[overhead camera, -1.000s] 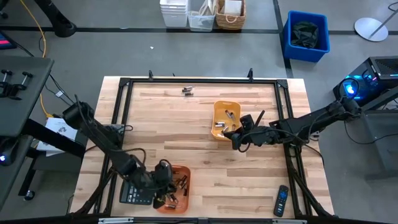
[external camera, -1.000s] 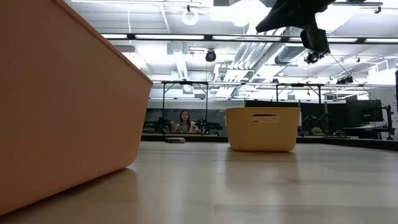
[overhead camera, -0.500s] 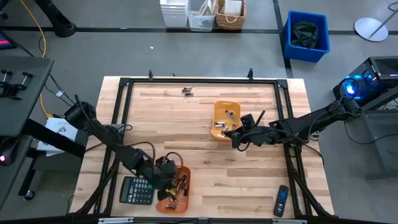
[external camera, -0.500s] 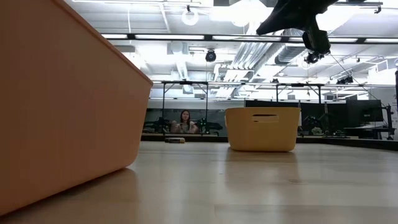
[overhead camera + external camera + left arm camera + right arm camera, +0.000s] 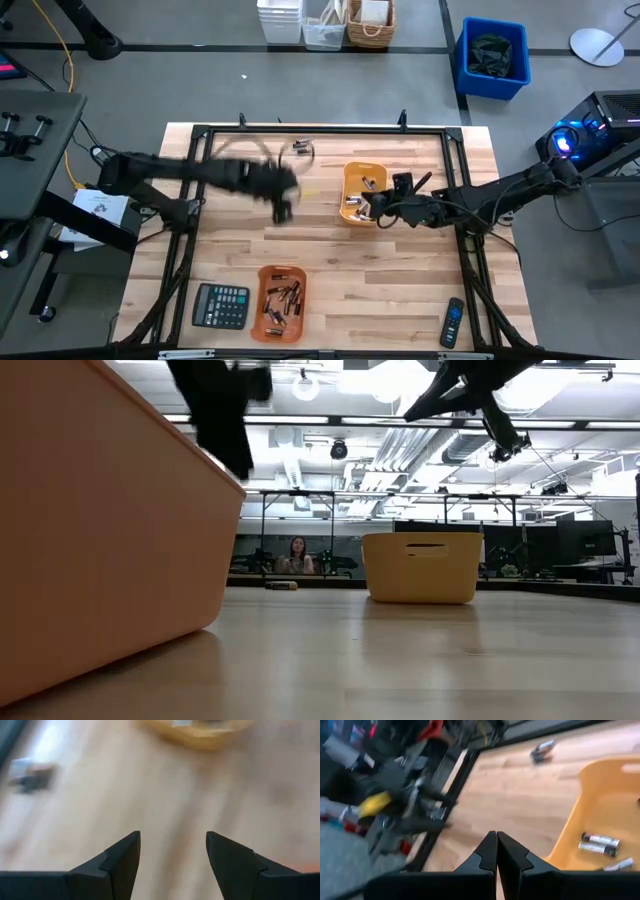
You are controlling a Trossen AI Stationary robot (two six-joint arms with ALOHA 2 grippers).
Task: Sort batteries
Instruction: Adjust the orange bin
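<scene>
Two dark robot arms over a pale wooden table (image 5: pixel 330 270) with small silvery cylindrical batteries (image 5: pixel 365 184) sorted into orange plastic trays.

Left gripper (image 5: pixel 173 851), fingers spread and empty, hangs mid-table near loose batteries (image 5: pixel 302 146). Right gripper (image 5: pixel 496 851), fingers pressed together, sits beside the far orange tray (image 5: pixel 350 178); more batteries fill the near tray (image 5: pixel 262 302).

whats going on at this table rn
A two-armed robot is sorting small silvery cylindrical batteries into two orange plastic trays. The left gripper is open and empty, above the bare wooden table left of the far tray, between the loose batteries at the far edge and the near tray. The right gripper is shut, holding nothing visible, beside that far tray, which has a few batteries in it. The near tray holds many more, next to a black calculator.
</scene>
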